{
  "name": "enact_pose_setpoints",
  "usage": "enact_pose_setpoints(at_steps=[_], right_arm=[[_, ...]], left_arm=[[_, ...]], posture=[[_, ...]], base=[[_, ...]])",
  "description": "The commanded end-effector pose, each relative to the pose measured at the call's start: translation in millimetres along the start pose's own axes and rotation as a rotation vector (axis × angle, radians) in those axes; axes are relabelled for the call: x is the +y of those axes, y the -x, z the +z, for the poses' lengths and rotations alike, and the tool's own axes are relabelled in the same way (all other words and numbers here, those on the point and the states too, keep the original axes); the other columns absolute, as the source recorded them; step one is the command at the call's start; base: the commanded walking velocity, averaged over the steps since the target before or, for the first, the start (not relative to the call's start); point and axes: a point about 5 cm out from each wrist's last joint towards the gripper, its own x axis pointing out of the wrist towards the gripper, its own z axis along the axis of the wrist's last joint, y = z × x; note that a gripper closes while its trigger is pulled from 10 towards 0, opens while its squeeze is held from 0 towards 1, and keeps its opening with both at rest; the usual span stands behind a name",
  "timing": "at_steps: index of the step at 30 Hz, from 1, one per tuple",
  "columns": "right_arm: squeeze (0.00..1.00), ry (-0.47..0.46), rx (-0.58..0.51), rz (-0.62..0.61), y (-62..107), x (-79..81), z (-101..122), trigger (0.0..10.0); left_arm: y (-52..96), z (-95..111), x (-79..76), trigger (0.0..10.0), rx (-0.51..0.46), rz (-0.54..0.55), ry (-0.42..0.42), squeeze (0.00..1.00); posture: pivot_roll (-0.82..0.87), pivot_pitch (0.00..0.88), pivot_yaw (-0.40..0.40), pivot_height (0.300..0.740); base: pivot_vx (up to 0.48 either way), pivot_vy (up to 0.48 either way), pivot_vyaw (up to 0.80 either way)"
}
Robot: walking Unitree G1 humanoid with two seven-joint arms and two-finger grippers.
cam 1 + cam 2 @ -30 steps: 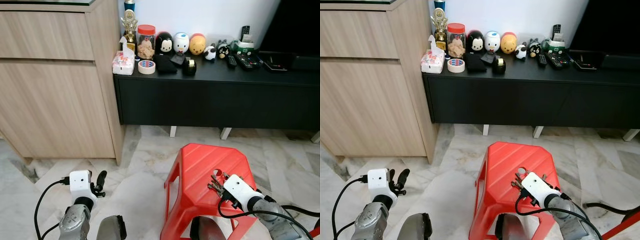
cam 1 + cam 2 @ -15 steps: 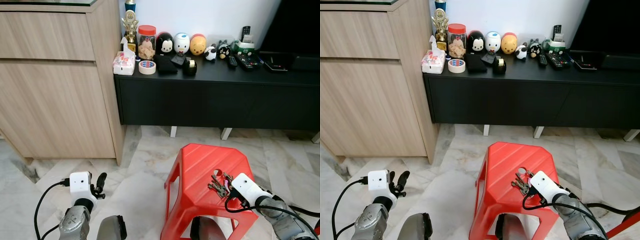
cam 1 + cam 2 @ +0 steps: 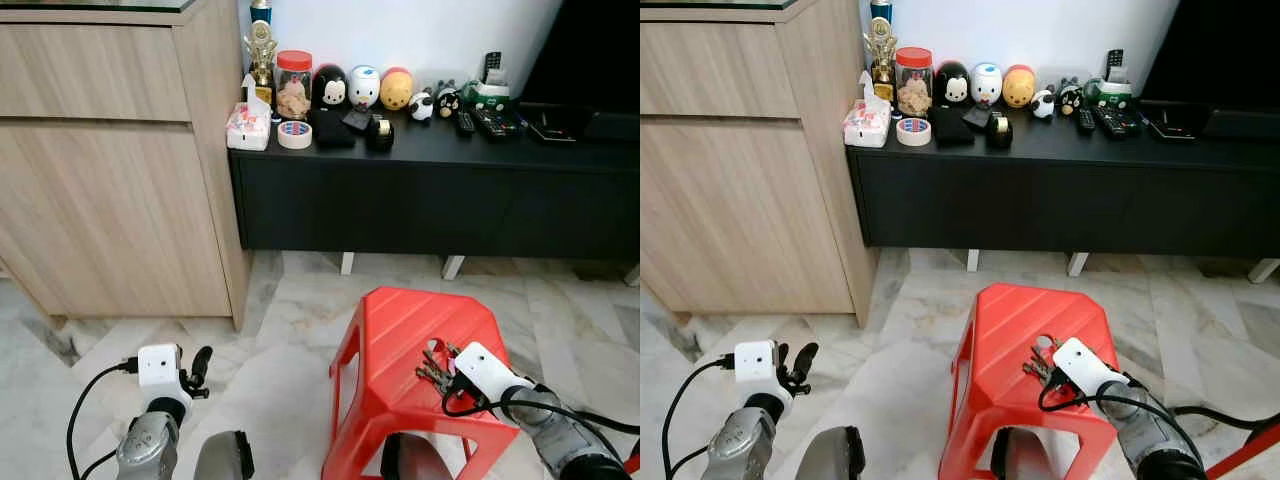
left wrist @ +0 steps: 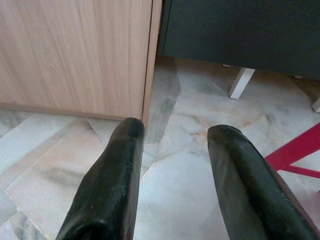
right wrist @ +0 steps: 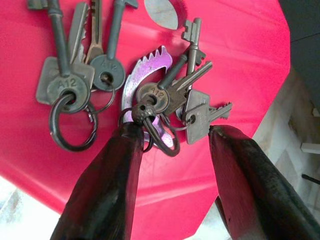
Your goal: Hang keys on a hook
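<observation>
A bunch of keys [image 5: 150, 95] on several rings, with a purple toothed tag, lies on top of the red plastic stool [image 3: 400, 330]. In the eye views the keys [image 3: 434, 368] sit near the middle of the stool's top, by its round hole. My right gripper [image 5: 175, 135] is open and low over the stool. Its fingers straddle the bunch's nearer part, and one fingertip [image 5: 131, 134] touches a small bead on the rings. My left gripper [image 4: 175, 132] hangs open above the marble floor at the lower left, holding nothing.
A low black console [image 3: 430, 190] behind the stool carries toy figures, a jar, a tape roll and remotes. A wooden cabinet [image 3: 110, 170] stands at the left. Black cables trail from both wrists. Marble floor [image 3: 280, 330] lies between cabinet and stool.
My right gripper drew back to the right from the keys, then came forward over them again. The keys stayed on the stool. The left arm has not moved.
</observation>
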Motion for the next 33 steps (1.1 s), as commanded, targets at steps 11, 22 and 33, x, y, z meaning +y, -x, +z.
enact_pose_setpoints(at_steps=[11,22,33], right_arm=[[0.0,0.02,-0.018,0.002,-3.9,-1.2,6.5,0.0],[0.0,0.03,-0.021,0.027,-7.5,9.7,8.8,0.0],[0.0,-0.005,-0.051,-0.023,-8.7,7.9,14.6,0.0]], left_arm=[[-0.5,-0.6,-0.4,10.0,0.012,-0.005,-0.012,0.0],[-0.3,-0.4,1.1,10.0,0.012,-0.001,-0.016,0.0],[-0.1,-0.4,2.7,10.0,0.014,0.004,-0.019,0.0]], posture=[[0.05,0.0,-0.063,0.571],[0.06,0.0,-0.065,0.571],[0.07,0.0,-0.065,0.571]], base=[[0.0,0.0,0.0],[0.0,0.0,0.0],[0.0,0.0,0.0]])
